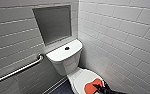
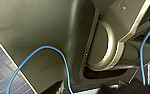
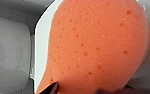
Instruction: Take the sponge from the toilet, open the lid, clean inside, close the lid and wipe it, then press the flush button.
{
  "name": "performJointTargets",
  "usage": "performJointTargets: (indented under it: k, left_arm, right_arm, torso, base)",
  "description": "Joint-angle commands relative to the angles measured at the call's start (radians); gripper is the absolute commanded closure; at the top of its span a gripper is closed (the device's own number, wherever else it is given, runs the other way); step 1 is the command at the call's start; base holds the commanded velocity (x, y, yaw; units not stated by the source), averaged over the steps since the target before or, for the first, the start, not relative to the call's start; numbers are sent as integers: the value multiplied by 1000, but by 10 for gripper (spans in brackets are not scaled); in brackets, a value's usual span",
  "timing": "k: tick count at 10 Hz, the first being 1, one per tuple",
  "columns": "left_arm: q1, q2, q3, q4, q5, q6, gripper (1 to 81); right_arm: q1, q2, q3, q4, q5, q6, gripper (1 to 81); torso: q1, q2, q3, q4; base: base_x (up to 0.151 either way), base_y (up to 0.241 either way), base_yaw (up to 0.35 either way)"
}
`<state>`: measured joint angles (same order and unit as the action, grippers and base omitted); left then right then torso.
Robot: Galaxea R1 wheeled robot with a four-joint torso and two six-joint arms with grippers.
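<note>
Reaching in low from the near right, the right gripper (image 1: 98, 86) sits on the orange-red sponge (image 1: 89, 88), its dark arm angled down toward the bowl. The sponge lies on the near end of the closed lid (image 1: 78, 78) of the white toilet (image 1: 66, 60). Whether the gripper is clamped on the sponge or merely touching it, I cannot tell. A grab bar (image 1: 18, 71) runs along the left wall.

Got a white toilet (image 1: 66, 63) on dark floor (image 1: 62, 89), lid (image 1: 78, 77) shut flat over the bowl. Carries an orange-red sponge (image 1: 89, 87) right on that lid, toward the front. Also has a small dark button (image 1: 67, 48) on the tank top (image 1: 61, 53).
</note>
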<state>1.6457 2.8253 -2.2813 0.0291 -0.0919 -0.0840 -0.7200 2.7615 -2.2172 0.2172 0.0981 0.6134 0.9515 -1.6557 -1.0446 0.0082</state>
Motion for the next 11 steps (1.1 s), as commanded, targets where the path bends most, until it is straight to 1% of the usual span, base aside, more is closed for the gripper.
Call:
performJointTargets:
  k: [1, 4, 5, 6, 7, 8, 10, 11]
  left_arm:
    - [26, -9, 12, -8, 81, -3, 10]
    - [24, -7, 14, -8, 81, -3, 10]
    - [24, -6, 13, -8, 81, -3, 10]
    - [24, -6, 14, -6, 81, -3, 10]
    - [24, -4, 14, -5, 81, -3, 10]
    - [24, -4, 19, -5, 80, -3, 10]
    - [13, -13, 51, 0, 66, -2, 10]
    - [-2, -30, 95, 3, 66, 0, 10]
  right_arm:
    - [63, -3, 12, -18, -97, 0, 10]
    - [61, -7, 13, -18, -97, 2, 10]
    - [61, -13, 18, -16, -95, 2, 811]
    - [64, -20, 21, -16, -95, 2, 811]
    - [70, -39, 53, -16, -95, 2, 811]
    - [84, -85, 122, -18, -95, 2, 811]
    - [107, -240, 343, -21, -95, 2, 811]
    - [104, -329, 445, -24, -90, 2, 811]
  torso:
    - [0, 0, 0, 0]
    - [0, 0, 0, 0]
    - [0, 0, 0, 0]
    - [0, 0, 0, 0]
    - [0, 0, 0, 0]
    - [0, 0, 0, 0]
    - [0, 0, 0, 0]
    - [0, 0, 0, 0]
  base:
    - [0, 0, 0]
    - [0, 0, 0]
    - [0, 0, 0]
    - [0, 0, 0]
    - [0, 0, 0]
    - [0, 0, 0]
    - [0, 0, 0]
    - [0, 0, 0]
